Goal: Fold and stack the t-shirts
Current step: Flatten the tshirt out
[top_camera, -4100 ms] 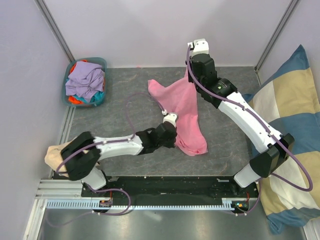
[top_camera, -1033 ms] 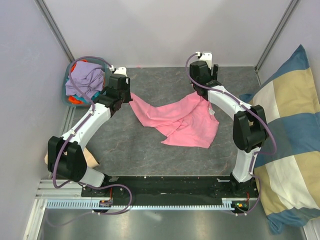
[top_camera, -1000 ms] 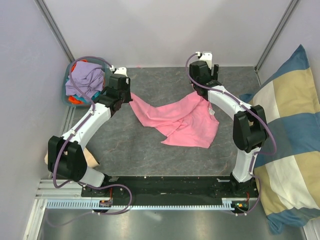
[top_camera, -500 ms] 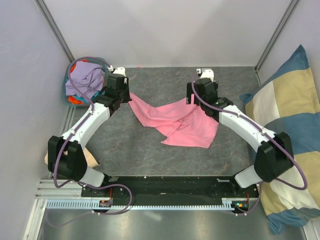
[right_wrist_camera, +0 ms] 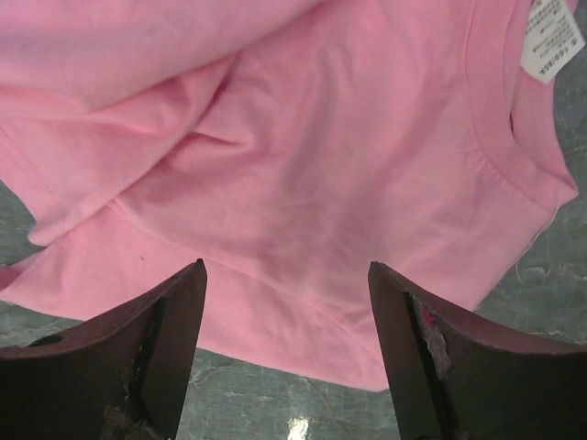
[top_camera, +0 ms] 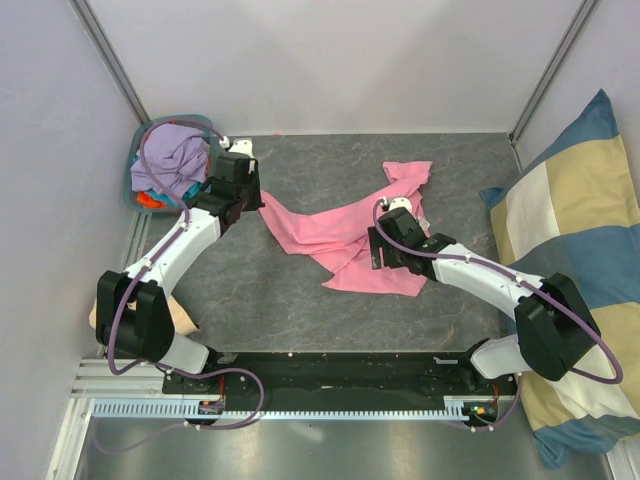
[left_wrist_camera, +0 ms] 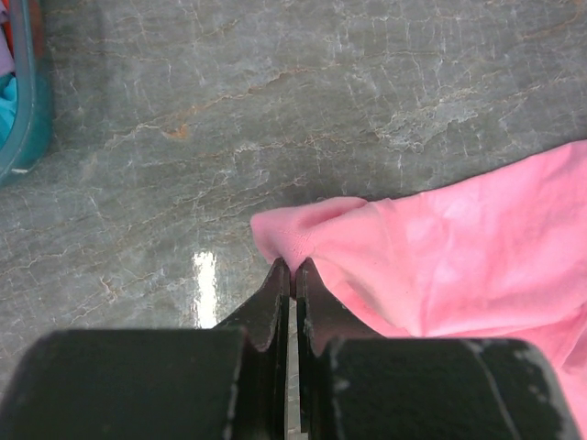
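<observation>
A bright pink t-shirt (top_camera: 335,232) lies crumpled and partly spread on the grey table, one end trailing to the far right (top_camera: 408,176). My left gripper (top_camera: 261,202) is shut on its far-left corner (left_wrist_camera: 292,240), the jaws pinching a fold of fabric. My right gripper (top_camera: 374,252) hovers open above the shirt's near right part (right_wrist_camera: 303,156), with nothing between its fingers (right_wrist_camera: 174,321). The white neck label (right_wrist_camera: 548,38) shows at the upper right of the right wrist view. More t-shirts, lavender (top_camera: 172,158), teal and orange, fill a basket.
The teal basket (top_camera: 136,196) stands at the far left corner, its rim (left_wrist_camera: 20,101) close to my left gripper. A large blue-and-cream checked cushion (top_camera: 575,290) leans along the right side. A beige cloth (top_camera: 100,318) lies beside the left arm's base.
My right gripper has let go of the shirt's far right end, which now lies on the table, and moved nearer over the shirt's middle. The left gripper keeps its hold.
</observation>
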Tool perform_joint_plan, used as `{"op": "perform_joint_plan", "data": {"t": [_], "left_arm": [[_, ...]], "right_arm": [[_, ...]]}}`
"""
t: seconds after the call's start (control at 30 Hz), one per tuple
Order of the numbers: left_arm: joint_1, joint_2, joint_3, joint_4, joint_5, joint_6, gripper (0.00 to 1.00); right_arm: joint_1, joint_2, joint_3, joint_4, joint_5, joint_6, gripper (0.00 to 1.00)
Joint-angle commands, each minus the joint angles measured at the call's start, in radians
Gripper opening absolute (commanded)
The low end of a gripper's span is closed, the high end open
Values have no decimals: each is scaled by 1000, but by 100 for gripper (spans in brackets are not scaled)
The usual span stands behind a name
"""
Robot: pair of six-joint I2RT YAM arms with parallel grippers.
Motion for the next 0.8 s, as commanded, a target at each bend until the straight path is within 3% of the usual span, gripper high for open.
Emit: {"op": "perform_joint_plan", "data": {"t": [0.0,0.33,0.57,0.67,0.7,0.77], "left_arm": [[5,-28,-13,46,2,8,2],[4,-38,-22,44,6,5,2],[7,-46,-38,46,-3,13,2],[7,-49,-44,44,-3,10,2],[5,-49,-45,44,-3,10,2],[5,-55,-50,43,-3,10,2]], "right_arm": [[12,-15,-36,8,-9,70,79],[59,90,-68,-25,-22,98,76],[81,167,-67,-18,-17,113,60],[81,178,-67,-18,-20,113,47],[82,178,-67,-18,-20,113,29],[84,178,-68,-18,-26,111,10]]}}
